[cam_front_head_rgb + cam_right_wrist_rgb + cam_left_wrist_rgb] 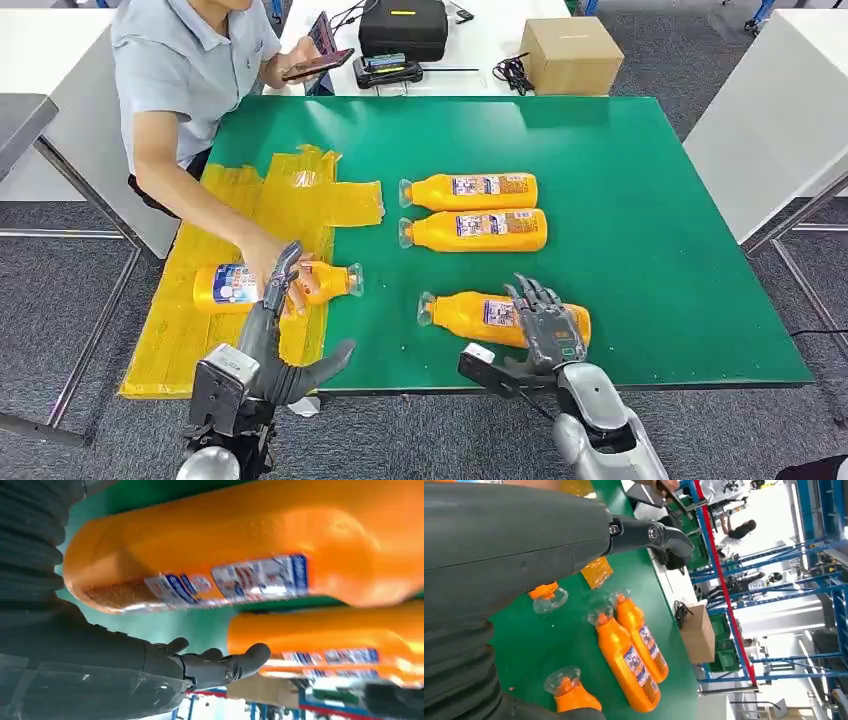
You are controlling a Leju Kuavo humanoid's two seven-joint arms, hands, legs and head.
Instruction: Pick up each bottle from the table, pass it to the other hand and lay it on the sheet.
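Observation:
Three orange bottles lie on the green table (640, 250): two side by side at mid-table (470, 190) (475, 230) and one near the front edge (470, 315). My right hand (545, 322) hovers over the base end of that front bottle (250, 545), fingers (220, 662) spread and not wrapped round it. A fourth bottle (235, 283) lies on the yellow sheet (200, 330), with a person's hand (265, 262) on it. My left hand (280, 340) stands open just in front of this bottle, fingers reaching toward it. Its cap (548, 596) shows beside my left hand (514, 555).
The person sits at the table's far left corner, holding a phone (318, 62). Behind the green table, a white table carries a cardboard box (570, 55), a black case (403, 27) and cables. Metal table legs stand at both sides on the grey carpet.

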